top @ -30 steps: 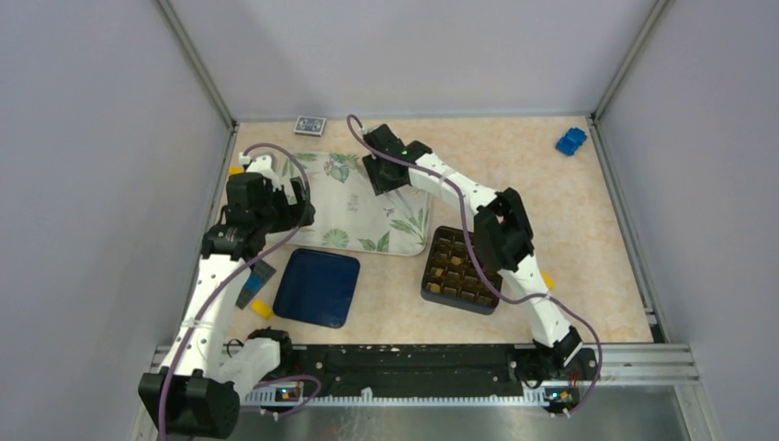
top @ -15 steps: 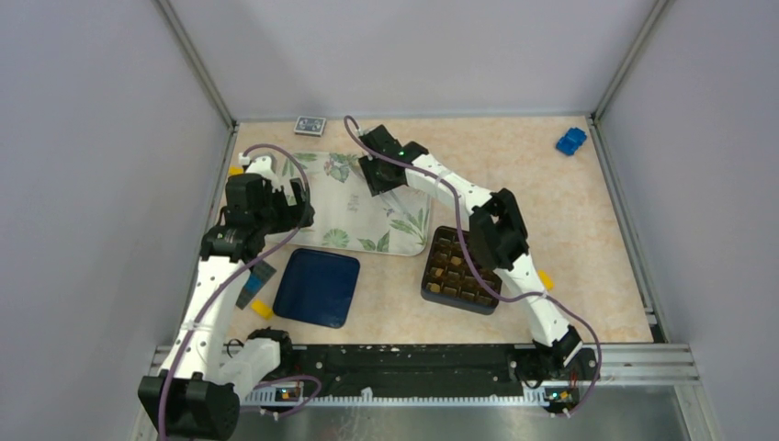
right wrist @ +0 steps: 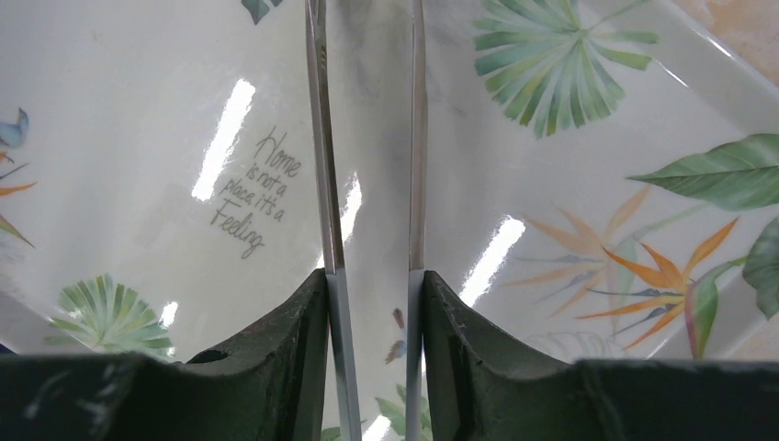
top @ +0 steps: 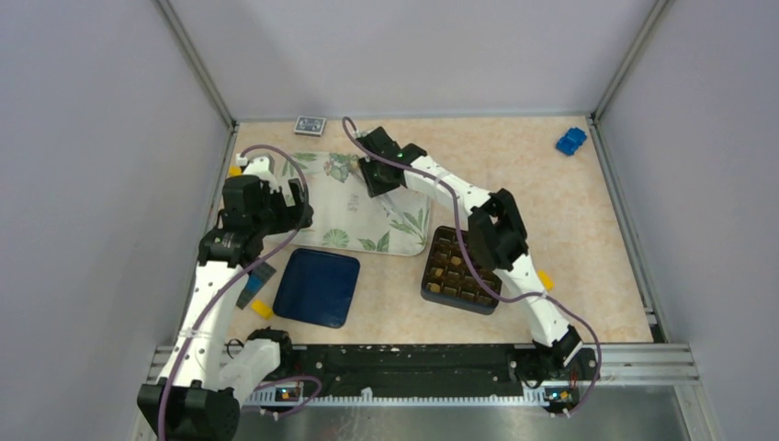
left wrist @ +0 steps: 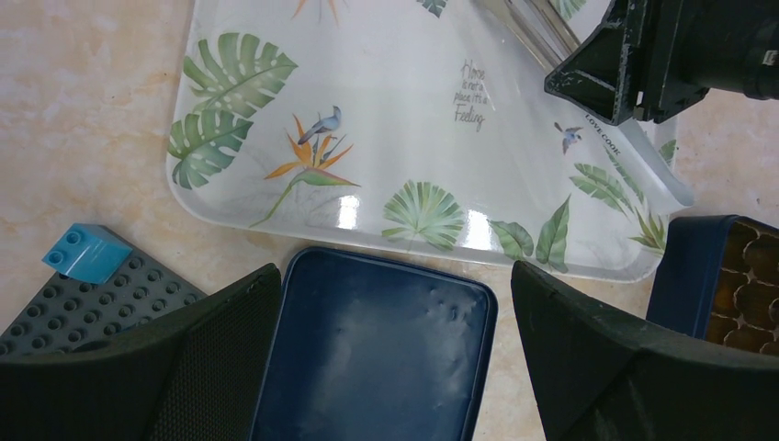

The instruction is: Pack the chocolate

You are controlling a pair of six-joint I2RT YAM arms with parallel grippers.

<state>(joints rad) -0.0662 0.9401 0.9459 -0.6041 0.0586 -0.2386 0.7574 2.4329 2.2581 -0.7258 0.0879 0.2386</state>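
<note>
1. Grey studded board (left wrist: 87, 308) with a pale blue brick (left wrist: 84, 254) on it lies at 8 o'clock of the tray. It appears to have no part in the packing.
2. Left pincer (left wrist: 395, 276) hangs above the near edge of the tray, fingers spread wide, holding and touching nothing. Judged to be standing by, clear of the other arm.
3. Dark blue lid (left wrist: 377, 354) lies flat on the table at 6 o'clock of the tray, just beside its rim. Judged to be set aside so that the box remains open for filling.
4. White leaf-printed tray (left wrist: 276, 110) sits at 10 o'clock of the table centre. No loose piece is visible on it in any view.
5. Right pincer (right wrist: 372, 287) reaches over the tray interior, fingers closed against a pair of metal tweezers (right wrist: 323, 138). The blades run forward with a narrow gap between them. Their tips pass out of view, so whether they carry anything cannot be told. Judged reason for the tool: the pieces are too small for the fingers.
6. Dark gridded box (left wrist: 684, 276) stands at 4 o'clock of the tray, just beside its corner and partly under the right arm. The chocolate (top: 440, 273) sits in its cells as brown and tan pieces. Several cells look dark, and I cannot tell whether these are unfilled.
7. Blue toy (top: 570, 141) lies at 2 o'clock, well apart from the work.
</note>
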